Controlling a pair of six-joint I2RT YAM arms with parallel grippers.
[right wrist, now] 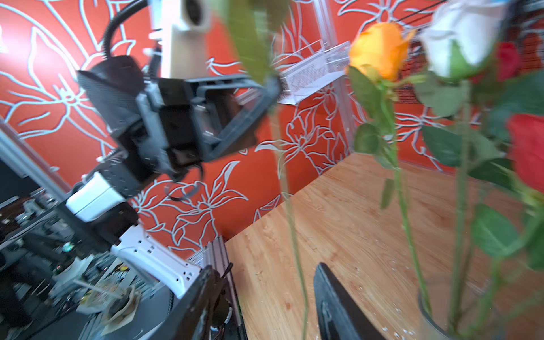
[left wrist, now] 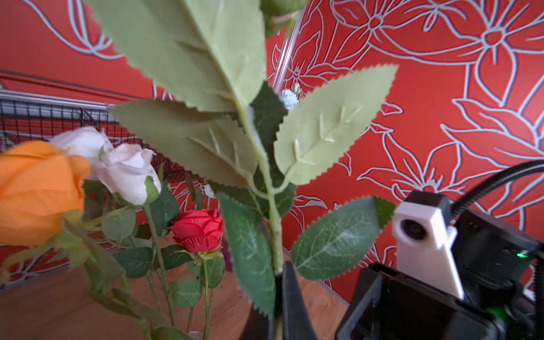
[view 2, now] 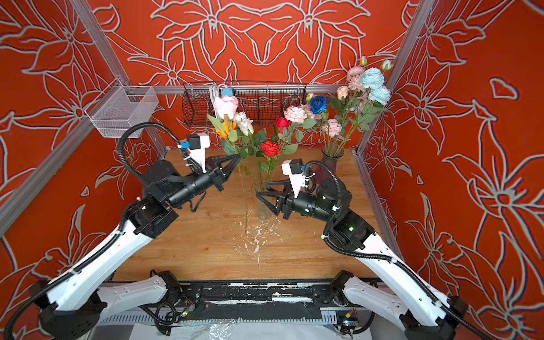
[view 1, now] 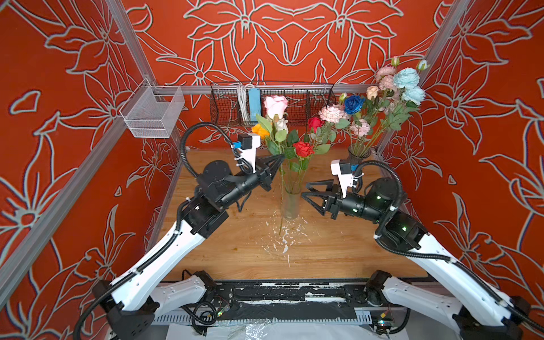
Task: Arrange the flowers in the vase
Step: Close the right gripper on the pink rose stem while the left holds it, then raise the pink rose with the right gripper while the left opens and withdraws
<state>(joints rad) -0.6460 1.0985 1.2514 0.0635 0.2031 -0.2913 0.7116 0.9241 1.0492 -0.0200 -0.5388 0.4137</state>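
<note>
**Left wrist view: left gripper (left wrist: pixel 279 282) pressed shut on a rose stem (left wrist: pixel 272 212)**

Broad serrated leaves fill the left wrist view above the pinch. In both top views the gripper's fingers meet in a point on the green stem, just below the foliage of a tall pink rose (view 1: pixel 275 106). Its bloom stands in front of the black wire basket (view 1: pixel 226 109) on the back wall.

From the pinch the stem drops outside the glass, just beside the clear vase (view 2: pixel 263 206) on its left. Its lower end comes down among white flecks (view 1: pixel 282 241) on the wooden table (view 1: pixel 235 250). Contact with the table cannot be told.

The clear vase stands upright near the table's middle. It holds an orange rose (view 1: pixel 260 131), a white rose (view 2: pixel 245 123) and two red roses (view 1: pixel 303 148).

The right gripper (view 1: pixel 304 190) sits level with the vase's rim on its right, jaws spread. In the right wrist view the hanging stem runs between its two fingers (right wrist: pixel 332 303), with the vase off to one side of them. Whether either finger touches the stem cannot be told.

In the back right corner a dark vase (view 1: pixel 358 153) holds the other flowers. They include pink peonies (view 1: pixel 332 113), light blue blooms (view 1: pixel 406 78) and a dark blue rose (view 1: pixel 353 104).
</note>
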